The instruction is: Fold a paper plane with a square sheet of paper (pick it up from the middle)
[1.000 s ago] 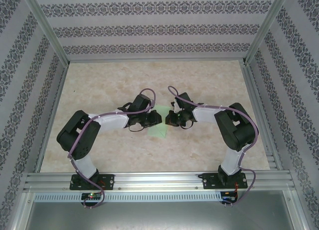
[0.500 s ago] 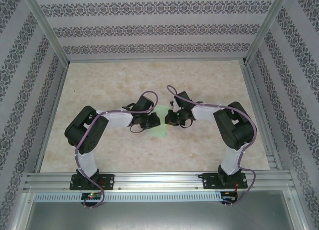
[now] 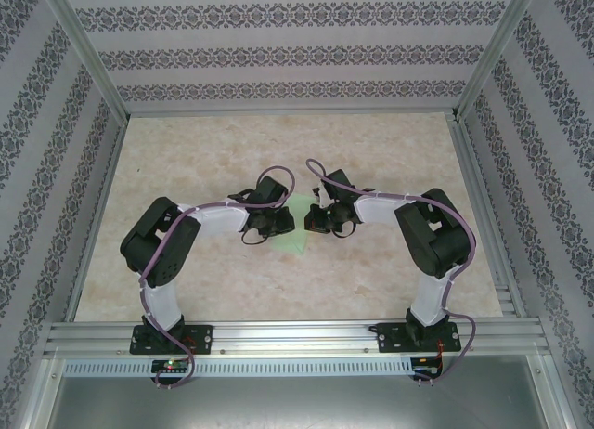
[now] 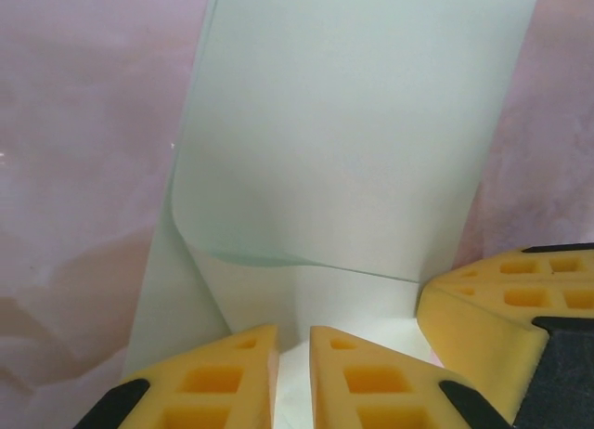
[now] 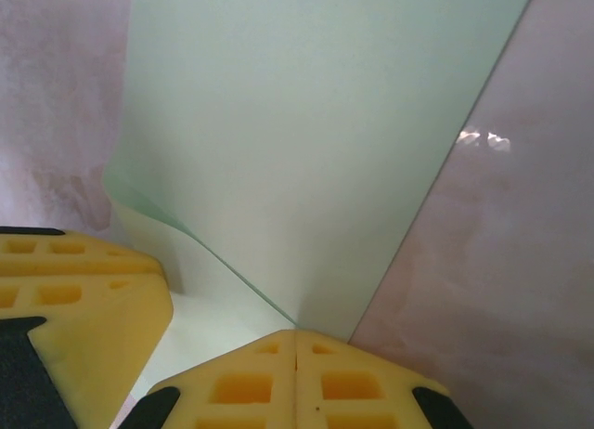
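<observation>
Two black-and-white robot arms, left arm (image 3: 162,253) and right arm (image 3: 432,239), bend inward over the beige marbled tabletop (image 3: 186,280), wrists meeting above a pale green creased sheet of paper (image 3: 295,245) at mid-table. Wrist views reveal its lifted flap (image 4: 353,132): the left gripper (image 4: 292,334) stands a slit apart at its edge, the right gripper (image 5: 295,334) pressed together at the crease

A robot test lab is shown. A work box is made from silver metal bars (image 3: 85,53), and its walls (image 3: 278,48) are covered with patterned paper. The left arm (image 3: 162,248) and the right arm (image 3: 436,243) are bolted to a metal rail (image 3: 297,334). Under and beside the yellow fingers (image 4: 213,378), a bare pink, stone-look table top (image 4: 74,150) is seen.
</observation>
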